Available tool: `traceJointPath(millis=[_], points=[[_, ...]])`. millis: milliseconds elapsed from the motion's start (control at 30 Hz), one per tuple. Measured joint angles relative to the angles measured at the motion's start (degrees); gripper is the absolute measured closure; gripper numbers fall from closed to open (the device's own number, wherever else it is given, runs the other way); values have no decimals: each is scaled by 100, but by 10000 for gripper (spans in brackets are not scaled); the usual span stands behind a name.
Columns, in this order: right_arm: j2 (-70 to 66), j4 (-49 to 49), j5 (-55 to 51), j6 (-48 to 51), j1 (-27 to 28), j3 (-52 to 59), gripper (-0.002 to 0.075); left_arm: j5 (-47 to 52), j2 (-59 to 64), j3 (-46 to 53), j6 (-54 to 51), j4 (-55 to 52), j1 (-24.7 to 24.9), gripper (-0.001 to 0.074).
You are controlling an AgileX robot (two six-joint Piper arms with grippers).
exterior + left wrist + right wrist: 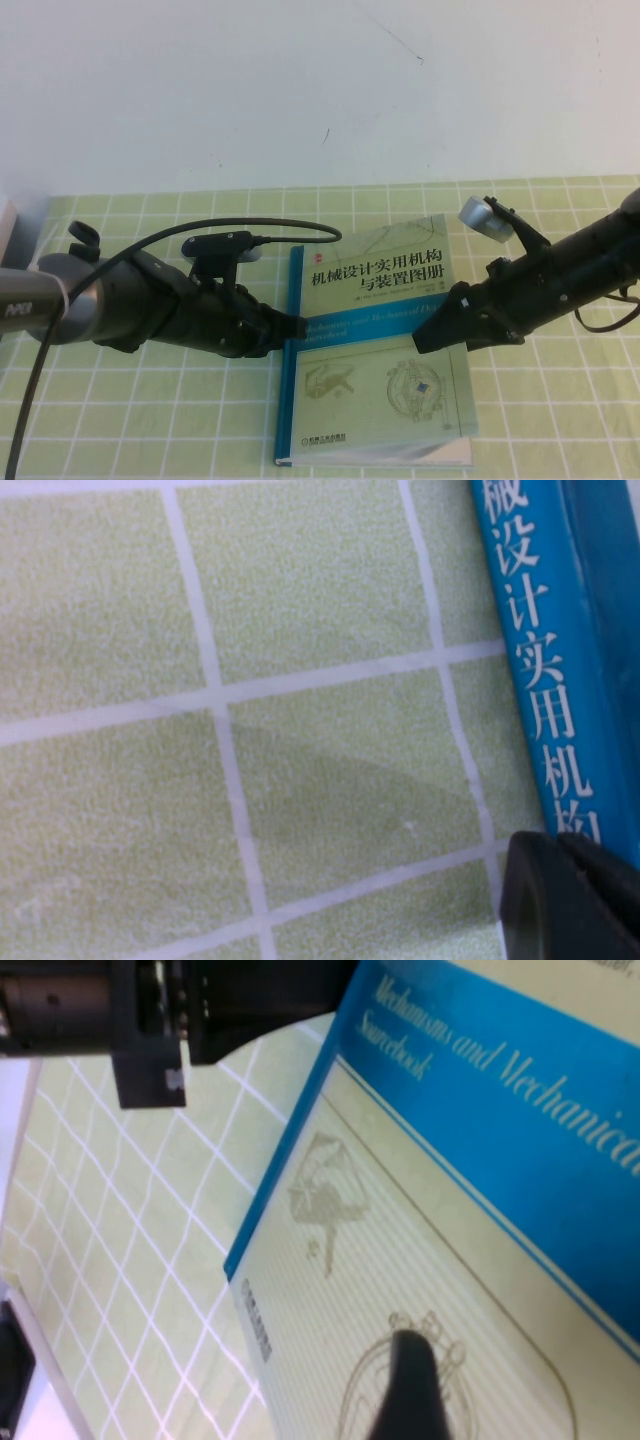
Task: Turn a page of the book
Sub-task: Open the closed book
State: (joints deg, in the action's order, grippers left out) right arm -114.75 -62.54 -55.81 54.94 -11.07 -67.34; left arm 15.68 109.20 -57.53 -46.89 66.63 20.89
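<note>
The book (375,400) lies slightly open on the green grid mat, its pale greenish cover with the blue band facing up and the blue spine (560,630) on its left. The page shows as a white strip under the cover. My left gripper (296,327) is low on the mat with its tip against the spine at mid-height, and its black fingers (560,900) are pressed together with nothing in them. My right gripper (432,335) hangs over the right half of the cover (480,1210), open and holding nothing. One dark finger (412,1375) shows above the gear drawing.
The green mat (150,420) with white grid lines covers the table up to a white wall (300,90). A pale box (6,228) stands at the far left edge. A black cable (30,400) trails from the left arm (150,1020) over the mat.
</note>
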Motion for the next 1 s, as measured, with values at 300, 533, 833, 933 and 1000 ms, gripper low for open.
traceJointPath(millis=[300,533,833,933,1000], points=[[0,448,-257,-466,-10,-297,231,0,0,0,-13,0,0,738],[-3,461,-307,-564,-10,-341,232,0,0,0,-31,0,0,738],[-3,507,-307,-624,-10,-355,235,0,0,0,-31,10,0,738],[-3,721,-330,-743,-10,-443,256,0,0,0,-31,10,0,738],[-3,859,-344,-854,-10,-509,270,0,0,0,-31,10,0,738]])
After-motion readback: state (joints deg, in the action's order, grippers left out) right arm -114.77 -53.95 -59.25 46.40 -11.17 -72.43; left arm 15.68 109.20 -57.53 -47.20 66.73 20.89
